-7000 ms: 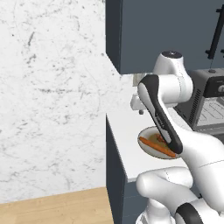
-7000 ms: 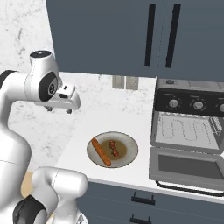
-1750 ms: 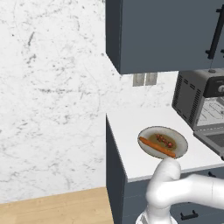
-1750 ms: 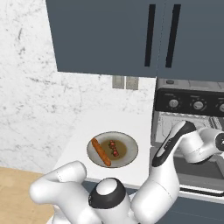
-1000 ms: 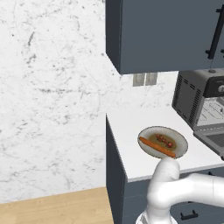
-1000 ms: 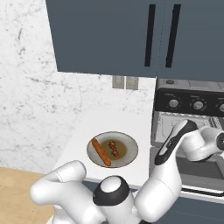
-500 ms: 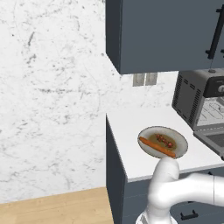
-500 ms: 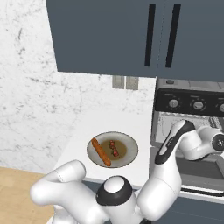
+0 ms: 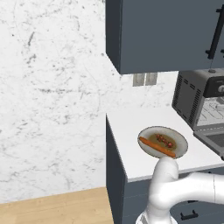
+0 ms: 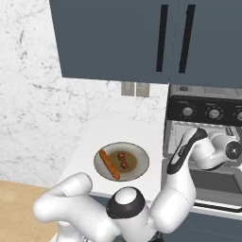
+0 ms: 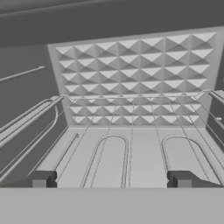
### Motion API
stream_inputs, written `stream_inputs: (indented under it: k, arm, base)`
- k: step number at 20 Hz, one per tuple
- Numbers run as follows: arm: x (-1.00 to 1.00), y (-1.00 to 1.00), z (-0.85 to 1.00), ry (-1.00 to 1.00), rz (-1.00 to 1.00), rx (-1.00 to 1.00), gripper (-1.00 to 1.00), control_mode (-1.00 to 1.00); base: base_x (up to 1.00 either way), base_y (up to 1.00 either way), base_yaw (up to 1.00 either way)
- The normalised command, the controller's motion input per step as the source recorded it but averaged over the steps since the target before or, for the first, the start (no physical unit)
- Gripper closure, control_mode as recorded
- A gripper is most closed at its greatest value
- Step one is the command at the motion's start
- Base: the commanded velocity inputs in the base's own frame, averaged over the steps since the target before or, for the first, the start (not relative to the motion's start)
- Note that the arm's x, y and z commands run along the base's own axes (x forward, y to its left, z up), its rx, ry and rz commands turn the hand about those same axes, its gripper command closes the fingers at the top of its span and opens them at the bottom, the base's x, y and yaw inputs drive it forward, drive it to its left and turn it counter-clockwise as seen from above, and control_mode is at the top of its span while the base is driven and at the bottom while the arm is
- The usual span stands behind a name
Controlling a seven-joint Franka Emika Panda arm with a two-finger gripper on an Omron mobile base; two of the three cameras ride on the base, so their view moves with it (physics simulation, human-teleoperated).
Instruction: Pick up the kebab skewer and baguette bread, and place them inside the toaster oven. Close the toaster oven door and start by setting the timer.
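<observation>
- Gripper (image 11: 111, 179) gapes wide and empty, nose inside the oven (image 10: 208, 142), facing rack (image 11: 131, 127) and back wall.
- Risk: skewer (image 10: 123, 159) and baguette (image 10: 109, 164) sit on the plate (image 10: 142, 163) at the oven's 9 o'clock (nothing loaded). Closing the door (image 10: 215, 182) now would toast air; a careless exit could snag the rack.
- The hand view shows the bare cavity; the left base view shows the oven's vented side (image 9: 187, 99).

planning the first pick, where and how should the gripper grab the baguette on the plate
Grip the baguette bread at its middle, coming straight down, jaws across its slim width. It lies flat and alone along the plate's left side, apart from the kebab skewer, so there looks to be finger room.
</observation>
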Motion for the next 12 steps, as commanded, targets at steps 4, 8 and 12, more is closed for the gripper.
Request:
stream_inputs:
  k: [4, 8, 12]
  arm:
    - [0.0, 0.0, -0.14, 0.0, 0.0, 0.0, -1.0, -1.0]
    - [0.0, 0.0, -0.07, 0.0, 0.0, 0.0, -1.0, -1.0]
    - [0.0, 0.0, -0.11, 0.0, 0.0, 0.0, -1.0, -1.0]
  base:
    - [0.0, 0.0, 0.0]
    - [0.0, 0.0, 0.0]
    - [0.0, 0.0, 0.0]
